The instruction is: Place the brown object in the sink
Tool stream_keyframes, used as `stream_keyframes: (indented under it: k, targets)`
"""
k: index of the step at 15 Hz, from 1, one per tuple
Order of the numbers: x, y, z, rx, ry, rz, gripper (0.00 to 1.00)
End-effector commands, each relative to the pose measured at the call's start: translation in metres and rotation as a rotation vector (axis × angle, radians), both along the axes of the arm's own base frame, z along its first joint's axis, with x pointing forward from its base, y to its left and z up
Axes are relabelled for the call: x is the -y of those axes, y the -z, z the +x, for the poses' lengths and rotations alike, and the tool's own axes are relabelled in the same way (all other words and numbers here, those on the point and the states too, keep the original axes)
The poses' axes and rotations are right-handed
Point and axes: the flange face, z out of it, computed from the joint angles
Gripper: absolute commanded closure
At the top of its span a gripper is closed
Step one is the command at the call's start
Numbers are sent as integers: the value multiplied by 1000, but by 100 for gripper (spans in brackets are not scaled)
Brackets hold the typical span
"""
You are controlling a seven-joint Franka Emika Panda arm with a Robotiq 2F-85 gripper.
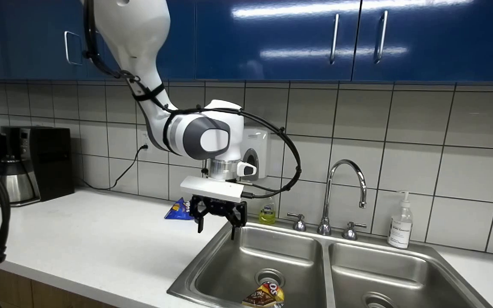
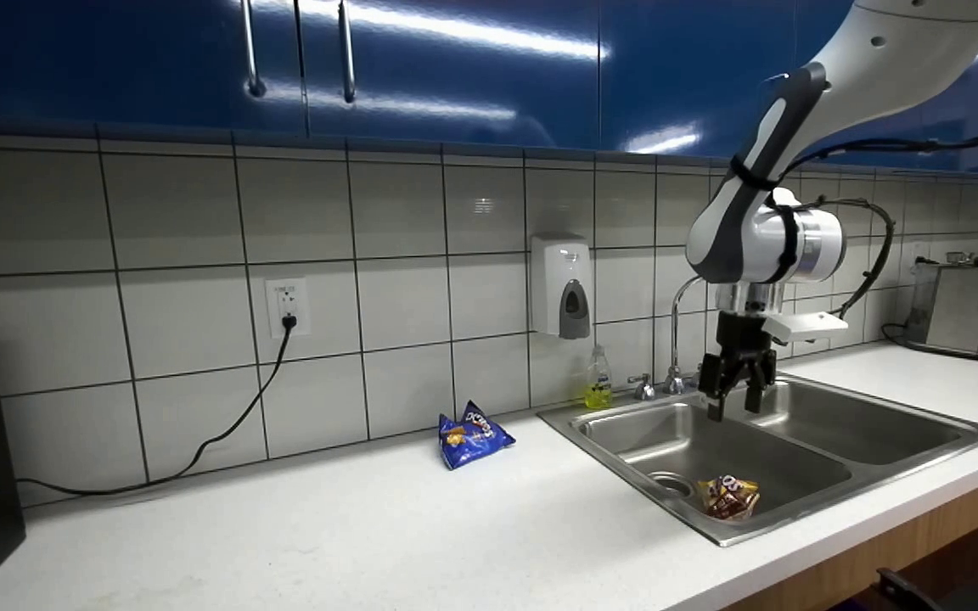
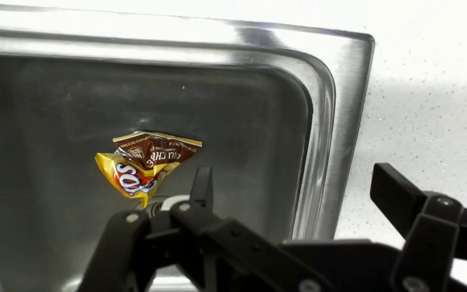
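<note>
Gripper [image 1: 217, 231]: jaws spread wide, with nothing held between them.
Brown packet [image 3: 148, 162]: below the jaws and out past the basin-side finger [image 3: 203, 186], lying on the basin floor well apart from the fingers; the placement can be judged done.
Drain [image 1: 269, 273]: beneath the jaws, right by the packet; whether its edge is overlapped by a corner cannot be told for certain.
Sink [image 3: 351, 101]: in the wrist view its rim is seen crossing the gap between the jaws, one finger set against the basin, the other against the counter [image 3: 428, 121].
Arm [image 1: 152, 117]: a clean withdrawal is judged to be called for; a straight lift should come first, with the jaws left wide until the rim is cleared.
Faucet [image 1: 327, 199]: wallward of the jaws, on the basin side; travel toward it is best avoided, lest the cable loop [image 1: 281, 130] be caught.
Blue packet [image 2: 474, 437]: counter side of the jaws, by the wall; to be left untouched.
</note>
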Motion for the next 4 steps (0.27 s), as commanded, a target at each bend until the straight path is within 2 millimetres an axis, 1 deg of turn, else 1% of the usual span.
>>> stream_keyframes:
  k: [1, 4]
  targets:
    - [-1, 1, 0, -3, 0, 0, 0]
    - [-1, 6, 0, -12, -2, 2, 0]
